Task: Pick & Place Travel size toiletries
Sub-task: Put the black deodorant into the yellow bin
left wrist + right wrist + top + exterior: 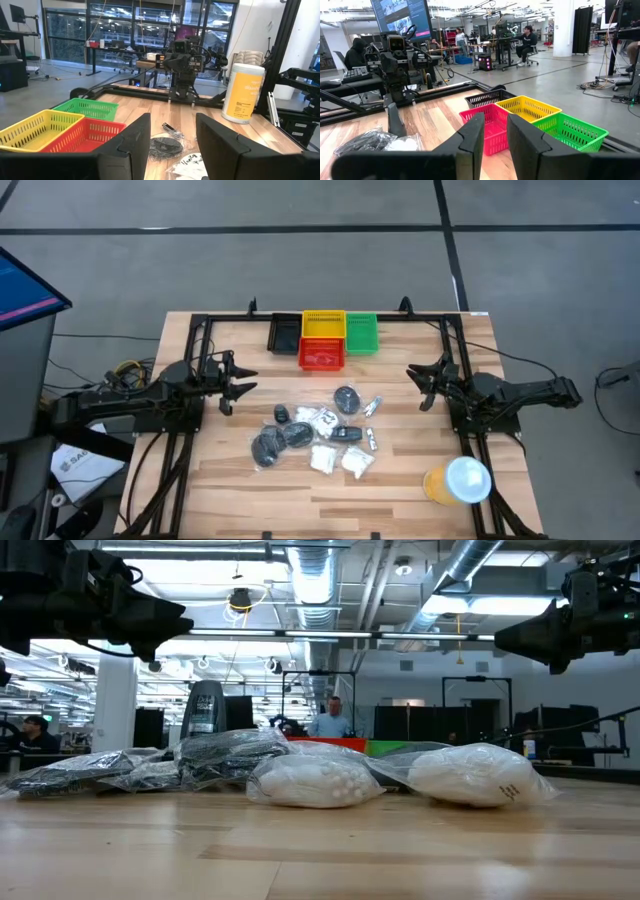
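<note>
The toiletries (318,436) lie heaped mid-surface (400,500): white packets (357,462) nearest the front edge, dark discs (268,446) and black pieces behind them, one disc (346,397) toward the bins. The left hand (243,380) hovers off the heap's left side, fingers spread and empty. The right hand (418,385) hovers off its right, fingers only slightly open. Farthest back stand the black, yellow, red (321,354) and green bins.
</note>
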`<move>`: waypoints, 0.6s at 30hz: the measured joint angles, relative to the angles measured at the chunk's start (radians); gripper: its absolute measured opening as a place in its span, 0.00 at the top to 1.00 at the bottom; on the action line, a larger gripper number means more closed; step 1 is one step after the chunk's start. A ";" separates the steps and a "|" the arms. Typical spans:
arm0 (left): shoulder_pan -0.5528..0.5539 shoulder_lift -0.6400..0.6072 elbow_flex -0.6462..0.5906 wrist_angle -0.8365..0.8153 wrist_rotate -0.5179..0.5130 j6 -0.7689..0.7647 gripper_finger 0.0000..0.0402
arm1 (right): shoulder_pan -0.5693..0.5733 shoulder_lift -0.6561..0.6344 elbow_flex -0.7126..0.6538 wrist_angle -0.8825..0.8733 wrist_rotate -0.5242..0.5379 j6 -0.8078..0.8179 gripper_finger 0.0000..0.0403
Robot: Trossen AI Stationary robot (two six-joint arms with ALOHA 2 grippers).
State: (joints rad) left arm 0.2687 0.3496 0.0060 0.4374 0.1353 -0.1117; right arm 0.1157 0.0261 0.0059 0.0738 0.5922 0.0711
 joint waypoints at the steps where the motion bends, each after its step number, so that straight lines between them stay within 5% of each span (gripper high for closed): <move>1: 0.000 0.000 0.000 0.000 0.000 -0.001 0.63 | 0.000 0.000 0.000 0.000 0.000 0.000 0.81; 18: -0.028 0.063 0.000 0.052 0.013 -0.140 0.63 | 0.000 0.000 0.000 0.000 0.000 0.000 0.81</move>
State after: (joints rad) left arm 0.2403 0.4123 0.0060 0.4890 0.1485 -0.2520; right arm 0.1154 0.0259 0.0059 0.0738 0.5922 0.0711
